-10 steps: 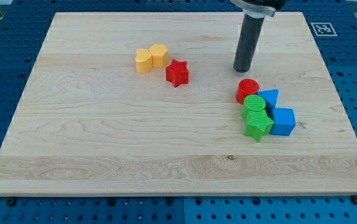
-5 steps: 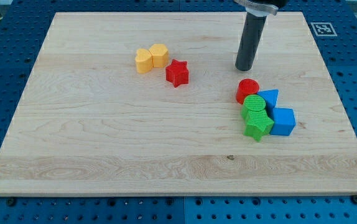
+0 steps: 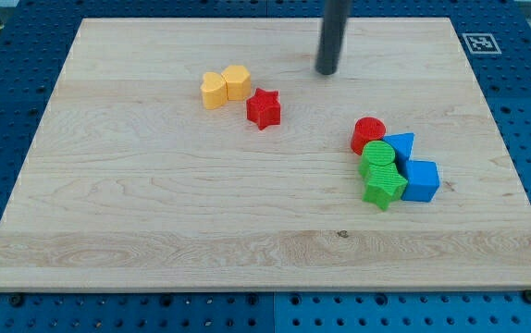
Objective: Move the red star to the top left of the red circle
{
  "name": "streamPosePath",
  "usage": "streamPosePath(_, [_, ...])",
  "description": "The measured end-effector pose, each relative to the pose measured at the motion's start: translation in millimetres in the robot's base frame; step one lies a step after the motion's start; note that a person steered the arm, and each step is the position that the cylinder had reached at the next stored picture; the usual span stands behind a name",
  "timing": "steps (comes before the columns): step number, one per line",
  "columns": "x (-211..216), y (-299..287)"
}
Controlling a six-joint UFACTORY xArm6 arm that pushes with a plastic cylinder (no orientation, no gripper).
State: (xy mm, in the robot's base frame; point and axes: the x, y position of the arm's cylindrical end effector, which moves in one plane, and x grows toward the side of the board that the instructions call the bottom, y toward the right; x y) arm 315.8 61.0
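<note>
My tip (image 3: 327,71) has shifted toward the view's upper left, now up-right of the red star (image 3: 264,108), well apart; red circle (image 3: 368,134) unmoved; no jaws fitted.

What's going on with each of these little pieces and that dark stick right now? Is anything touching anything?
My tip: touches no block, up and right of the red star.
Red star: alone, apart from its neighbours.
Yellow heart: against the yellow hexagon.
Red circle: top of the right cluster, against the green circle.
Green star: below the green circle.
Blue triangle, blue cube: cluster's right side.
</note>
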Motion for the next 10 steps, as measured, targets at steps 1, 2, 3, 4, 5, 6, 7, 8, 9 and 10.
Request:
streamPosePath(1, [31.6, -22.1])
streamPosePath(2, [71.6, -22.1])
streamPosePath(3, [101.9, -23.0])
streamPosePath(4, [123.3, -53.7])
streamPosePath(5, [127.8, -108.7])
streamPosePath(6, [76.0, -122.7])
streamPosePath(7, [74.3, -72.4])
streamPosePath(8, [74.3, -54.9])
streamPosePath(9, [72.6, -60.2])
streamPosePath(10, [109.6, -62.3])
